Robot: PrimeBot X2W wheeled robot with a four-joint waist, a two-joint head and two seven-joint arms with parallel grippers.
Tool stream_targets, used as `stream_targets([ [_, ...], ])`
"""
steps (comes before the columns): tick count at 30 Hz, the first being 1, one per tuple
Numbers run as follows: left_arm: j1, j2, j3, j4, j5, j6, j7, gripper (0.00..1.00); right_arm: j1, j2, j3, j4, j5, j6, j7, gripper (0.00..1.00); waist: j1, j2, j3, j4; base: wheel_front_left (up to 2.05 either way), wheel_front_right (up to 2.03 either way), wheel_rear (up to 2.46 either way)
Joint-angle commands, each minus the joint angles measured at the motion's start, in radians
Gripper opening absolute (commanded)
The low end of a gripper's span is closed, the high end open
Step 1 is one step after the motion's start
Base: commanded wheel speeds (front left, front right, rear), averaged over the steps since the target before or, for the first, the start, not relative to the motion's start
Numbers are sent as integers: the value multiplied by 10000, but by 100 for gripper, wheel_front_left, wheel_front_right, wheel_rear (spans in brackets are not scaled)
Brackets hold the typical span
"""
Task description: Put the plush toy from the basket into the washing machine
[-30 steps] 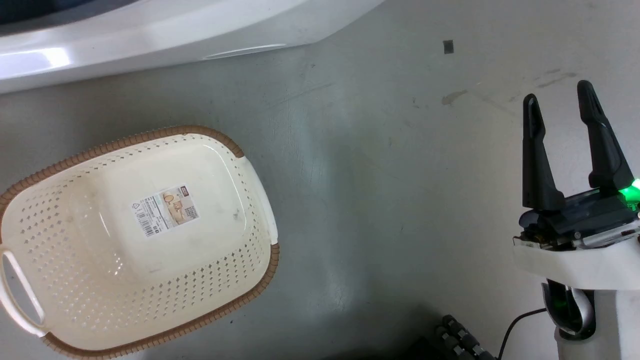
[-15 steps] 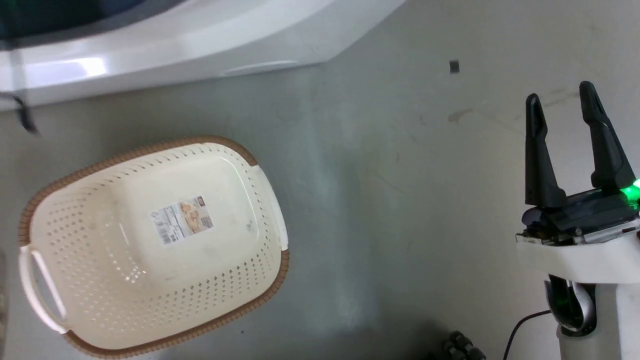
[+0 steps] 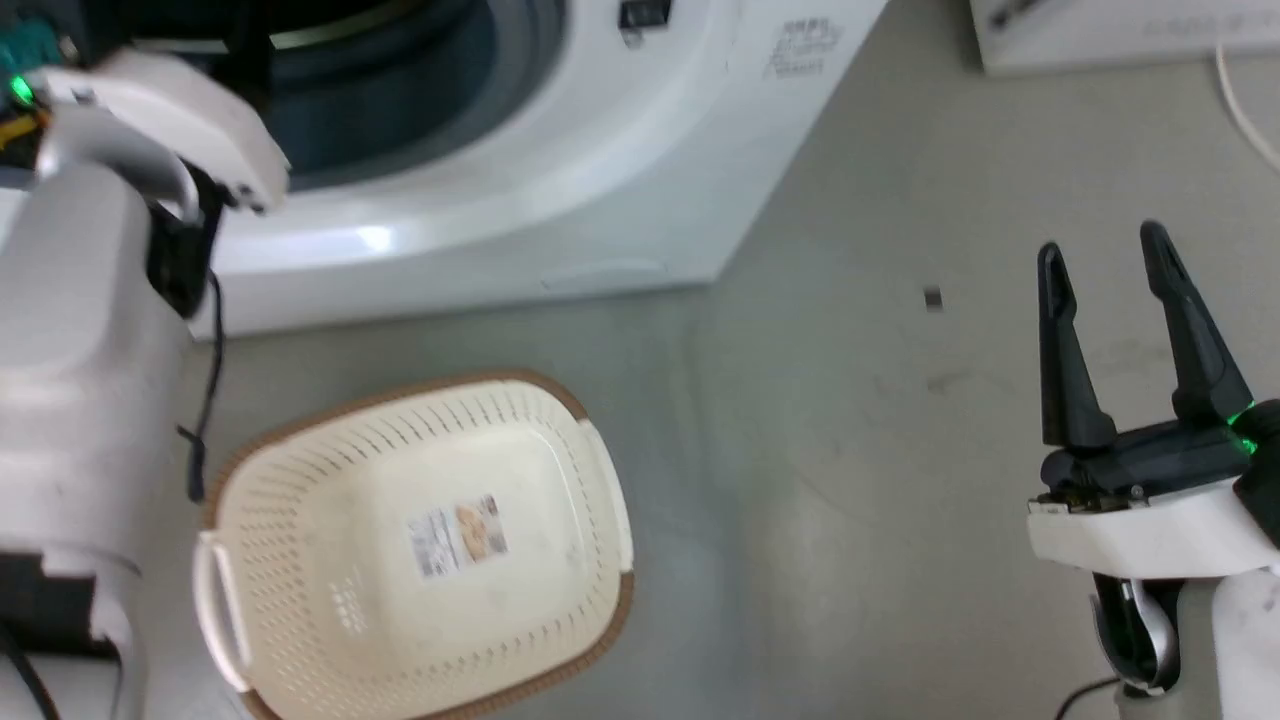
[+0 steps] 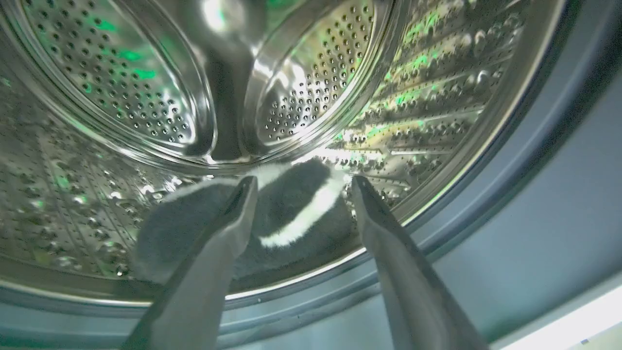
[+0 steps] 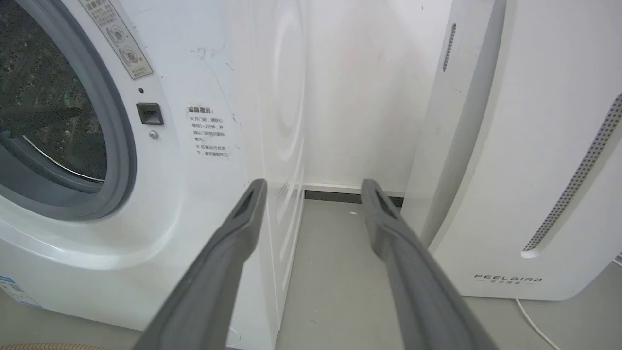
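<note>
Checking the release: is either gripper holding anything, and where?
Nothing held. Left gripper stands open, the plush toy lying in the drum beyond it; right gripper open, empty.

You have a grey, smooth floor (image 3: 800,450), scuffed in places, carrying everything here. In the head view the basket (image 3: 320,470) sits on it at 7 o'clock, upright, mouth up. The washer (image 3: 560,200) stands on it at 11 o'clock, with a strip of bare floor between the two. At 1 o'clock a white appliance (image 3: 1100,30) rests on the floor, and a pale cable (image 3: 1245,100) trails across the floor just beside it. A small dark speck (image 3: 932,297) lies toward 3 o'clock, well apart from the basket. In the right wrist view a narrow lane of floor runs between washer and appliance up to the wall (image 5: 354,97).
</note>
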Motion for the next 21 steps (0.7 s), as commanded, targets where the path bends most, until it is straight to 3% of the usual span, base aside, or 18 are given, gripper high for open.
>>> stream_targets([
  [1,533,-14,77,-494,-105,-30,-49,100,200,1,-68,57,-107,-9,-44,100,0,-1,-1089,532,0,0,0],
  [9,3175,-445,515,-2851,190,303,-53,100,877,1,-349,322,-273,-9,-44,100,0,-1,-2610,1128,0,0,0],
  [16,5473,-837,994,-4638,320,977,-54,100,1649,1,-409,485,-322,-9,-44,100,0,-1,-3751,1505,0,0,0],
  [21,7315,-707,1314,-5793,390,1461,-54,100,2094,1,-327,560,-239,-9,-44,100,0,-1,-4368,1594,0,0,0],
])
